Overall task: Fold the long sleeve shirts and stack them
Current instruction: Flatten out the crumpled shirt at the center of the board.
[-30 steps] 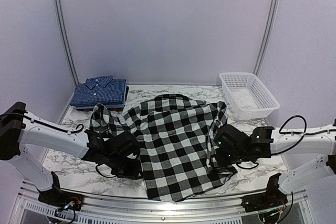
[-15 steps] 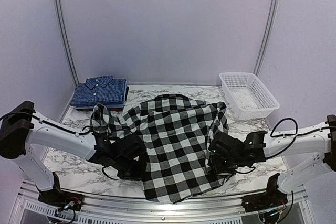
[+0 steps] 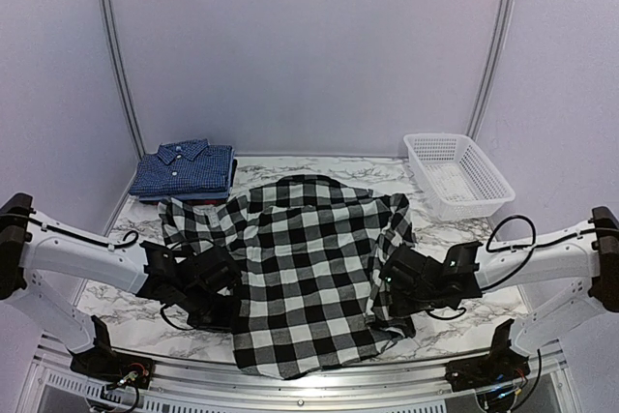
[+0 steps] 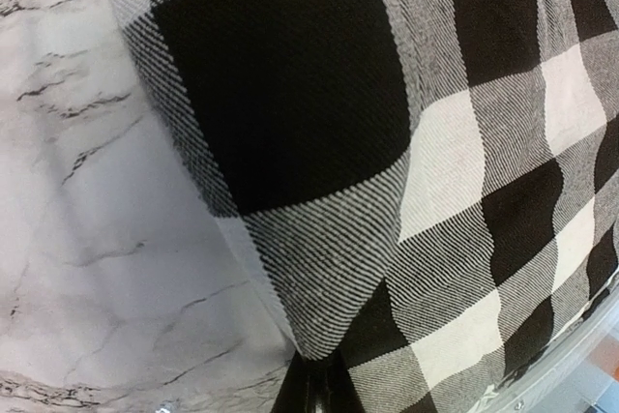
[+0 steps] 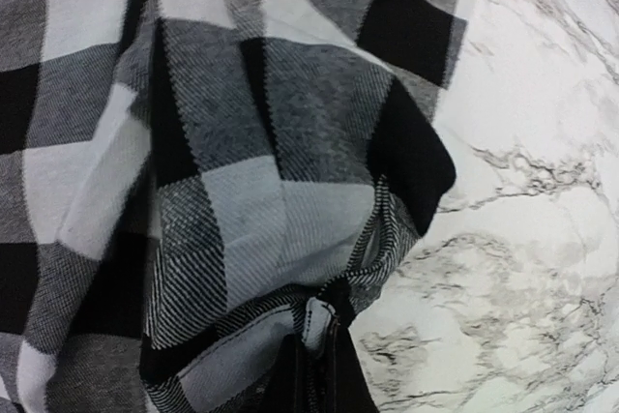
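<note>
Two hems of the checked shirt [image 3: 309, 278] are clamped by the left gripper [image 4: 314, 392] and right gripper [image 5: 319, 360]; soft, limp cloth, best taken at edges.

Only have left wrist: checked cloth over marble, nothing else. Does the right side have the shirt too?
Observer: Yes. The right wrist view shows the right gripper shut on a bunched edge of the checked shirt.
Operator: How does it lie overall?
Observer: Spread open across the middle of the table, with one arm at each side edge.
Operator: Anything at the back?
Observer: Folded dark blue shirts at the far left corner, and a white mesh basket at the far right.
</note>
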